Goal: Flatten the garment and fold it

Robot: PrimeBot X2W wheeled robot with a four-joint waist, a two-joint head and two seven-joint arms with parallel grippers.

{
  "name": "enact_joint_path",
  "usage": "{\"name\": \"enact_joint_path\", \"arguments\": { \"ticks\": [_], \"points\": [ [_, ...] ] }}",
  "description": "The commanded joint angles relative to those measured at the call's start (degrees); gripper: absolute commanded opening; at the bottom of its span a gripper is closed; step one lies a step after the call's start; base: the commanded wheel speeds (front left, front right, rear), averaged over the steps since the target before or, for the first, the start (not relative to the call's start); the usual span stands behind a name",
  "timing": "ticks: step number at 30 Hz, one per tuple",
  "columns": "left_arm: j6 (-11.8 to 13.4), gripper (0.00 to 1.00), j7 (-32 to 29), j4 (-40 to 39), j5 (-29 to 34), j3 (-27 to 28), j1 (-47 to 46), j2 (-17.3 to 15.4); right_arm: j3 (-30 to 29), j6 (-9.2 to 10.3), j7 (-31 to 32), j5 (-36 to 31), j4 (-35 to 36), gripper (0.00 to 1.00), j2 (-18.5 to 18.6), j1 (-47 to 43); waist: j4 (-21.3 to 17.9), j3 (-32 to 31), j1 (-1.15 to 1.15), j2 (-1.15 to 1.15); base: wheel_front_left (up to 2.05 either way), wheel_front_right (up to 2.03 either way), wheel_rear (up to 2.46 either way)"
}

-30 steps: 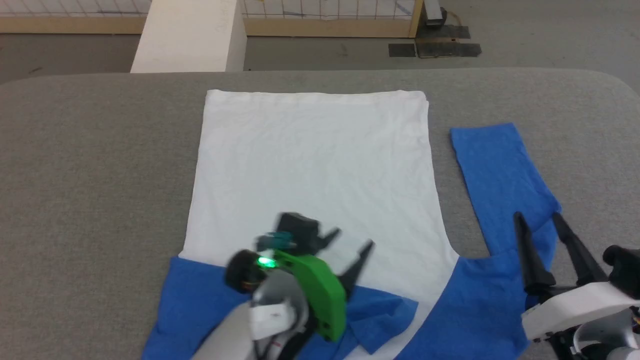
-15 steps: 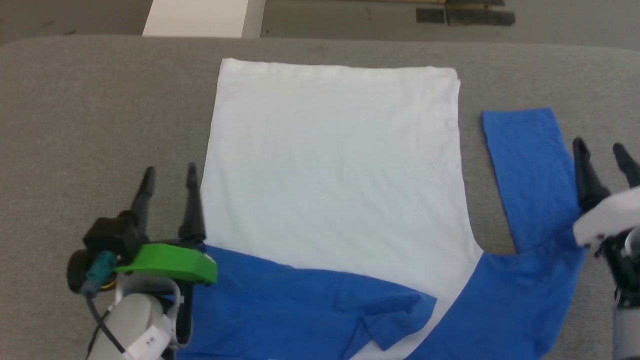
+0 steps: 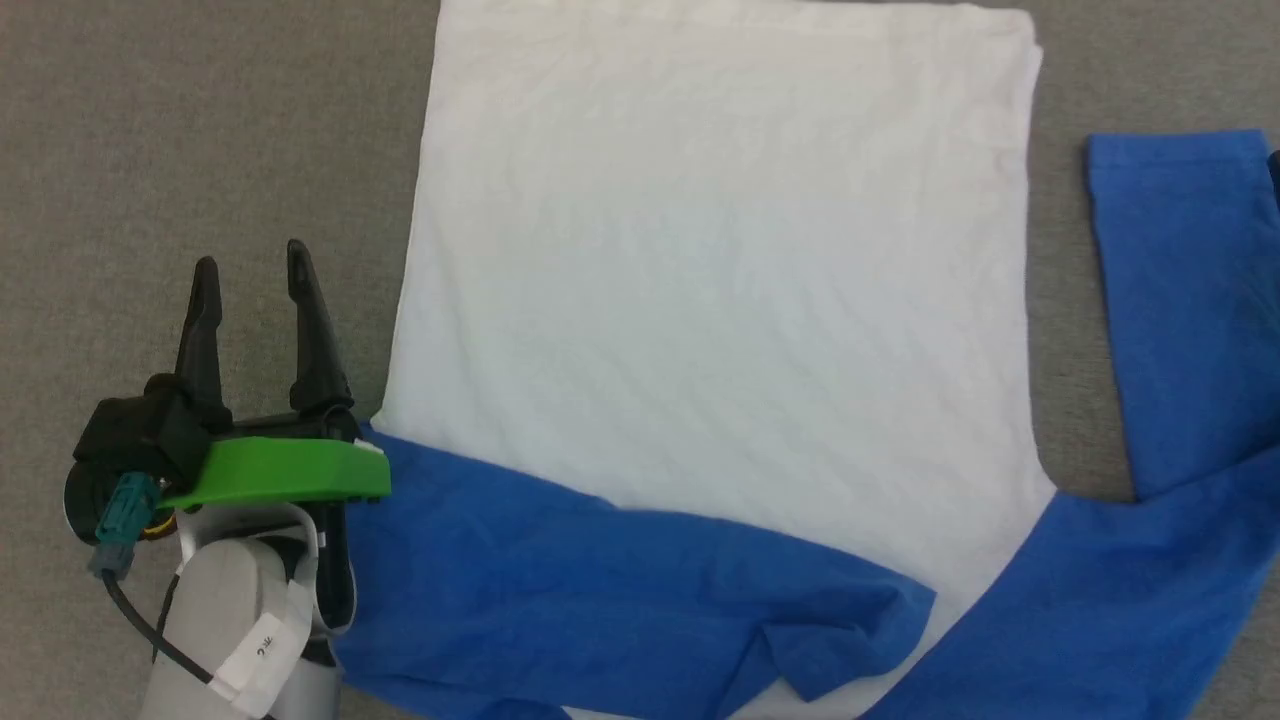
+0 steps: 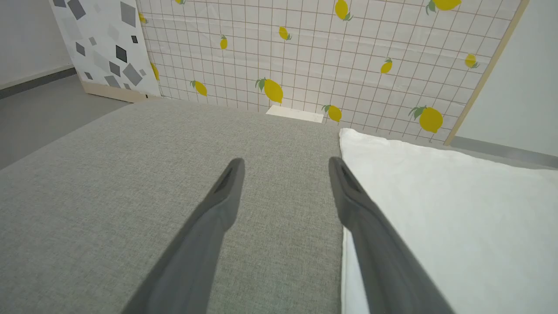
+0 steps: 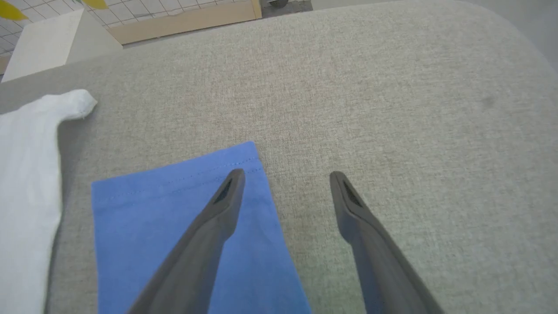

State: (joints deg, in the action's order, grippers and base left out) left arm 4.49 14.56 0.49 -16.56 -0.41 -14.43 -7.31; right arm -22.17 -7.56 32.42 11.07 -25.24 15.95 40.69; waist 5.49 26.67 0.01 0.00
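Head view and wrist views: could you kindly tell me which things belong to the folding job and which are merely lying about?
Job in hand:
white-and-blue shirt
left gripper, open
right gripper, open
grey padded surface under the shirt

Lying about:
lemon-print grid panel
speckled panel
white block beyond the surface

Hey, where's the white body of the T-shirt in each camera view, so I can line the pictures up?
Head view: the white body spreads across the centre and top.
Left wrist view: it covers the lower right, beside the left gripper.
Right wrist view: a strip along the left edge.
Shared landmark: the grey fabric surface under it.
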Motion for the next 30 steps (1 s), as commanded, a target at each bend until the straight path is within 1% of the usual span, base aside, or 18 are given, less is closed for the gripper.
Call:
{"name": "enact_joint_path", "arguments": {
  "ticks": [1, 5, 6, 7, 8, 9, 10, 12, 16, 18, 21, 24, 26, 30],
  "points": [
    [-0.8, 1.0, 0.4, -0.3, 0.8, 0.8, -0.7, 0.7, 0.1, 0.08, 1.3, -0.4, -0.8, 1.0, 0.4, 1.4, 2.3, 2.8, -0.01, 0.0, 0.0, 0.0, 0.0],
    [-2.7, 1.0, 0.4, 0.0, 2.3, 2.4, -0.6, 2.2, 1.9, 0.08, 5.6, -0.2, -1.6, 1.0, 1.1, 2.2, 2.7, 2.5, -0.01, 0.0, 0.0, 0.0, 0.0],
    [-3.0, 1.0, 0.4, 0.1, 2.5, 2.7, -0.5, 2.5, 2.1, 0.08, 6.6, -0.1, -1.8, 0.9, 1.3, 2.0, 2.7, 2.2, -0.01, 0.0, 0.0, 0.0, 0.0],
    [-3.5, 1.0, 0.4, 0.4, 2.8, 3.0, -0.3, 2.7, 2.5, 0.08, 8.0, -0.1, -1.9, 0.37, 1.6, 1.6, 2.6, 1.8, -0.01, 0.0, 0.0, 0.0, 0.0],
    [-3.9, 1.0, 0.4, 0.7, 2.9, 3.3, -0.2, 2.9, 2.7, 0.08, 8.9, -0.2, -1.8, 0.24, 1.8, 1.2, 2.6, 1.4, -0.01, 0.0, 0.0, 0.0, 0.0],
    [-4.3, 1.0, 0.4, 1.1, 3.1, 3.6, 0.1, 3.1, 2.9, 0.08, 9.6, -0.1, -1.5, 0.09, 1.8, 0.6, 2.5, 0.8, -0.01, 0.0, 0.0, 0.0, 0.0],
    [-4.6, 1.0, 0.4, 1.4, 3.3, 3.8, 0.3, 3.3, 2.9, 0.08, 9.7, 0.0, -1.0, 0.0, 1.8, 0.1, 2.4, 0.4, -0.01, 0.0, 0.0, 0.0, 0.0],
    [-5.2, 1.0, 0.4, 2.1, 3.8, 4.2, 0.7, 3.5, 2.6, 0.08, 8.6, 0.1, 0.3, 0.0, 2.0, -1.2, 2.0, -1.0, -0.01, 0.0, 0.0, 0.0, 0.0],
    [-6.0, 1.0, 0.4, 3.4, 4.8, 5.1, 2.1, 3.8, 1.2, 0.08, 3.7, 0.1, 3.0, 0.0, 2.6, -4.8, 1.2, -4.7, -0.01, 0.0, 0.0, 0.0, 0.0],
    [-6.3, 1.0, 0.4, 4.0, 5.2, 5.6, 3.2, 3.9, -0.1, 0.08, 1.1, -0.3, 5.0, 0.0, 2.8, -7.3, 0.8, -7.0, -0.01, 0.0, 0.0, 0.0, 0.0],
    [-6.7, 1.0, 0.4, 5.0, 5.7, 6.5, 5.2, 4.0, -2.5, 0.08, -1.0, -0.5, 8.9, 0.0, 2.6, -11.7, 0.0, -10.6, -0.01, 0.0, 0.0, 0.0, 0.0],
    [-7.1, 1.0, 0.4, 6.0, 6.1, 7.0, 7.3, 3.8, -4.6, 0.08, -0.8, -0.5, 14.5, 0.0, 1.2, -16.0, -0.8, -13.9, -0.01, 0.0, 0.0, 0.0, 0.0],
    [-7.4, 1.0, 0.4, 6.5, 6.4, 7.2, 8.5, 3.6, -5.3, 0.08, 0.5, -0.3, 19.5, 0.0, -0.3, -19.1, -1.3, -15.7, -0.01, 0.0, 0.0, 0.0, 0.0],
    [-7.9, 1.0, 0.4, 7.2, 6.7, 7.2, 10.2, 3.2, -4.6, 0.08, 4.5, 0.6, 32.0, 0.0, -4.2, -24.7, -2.4, -18.2, -0.01, 0.0, 0.0, 0.0, 0.0]
  ]
}}
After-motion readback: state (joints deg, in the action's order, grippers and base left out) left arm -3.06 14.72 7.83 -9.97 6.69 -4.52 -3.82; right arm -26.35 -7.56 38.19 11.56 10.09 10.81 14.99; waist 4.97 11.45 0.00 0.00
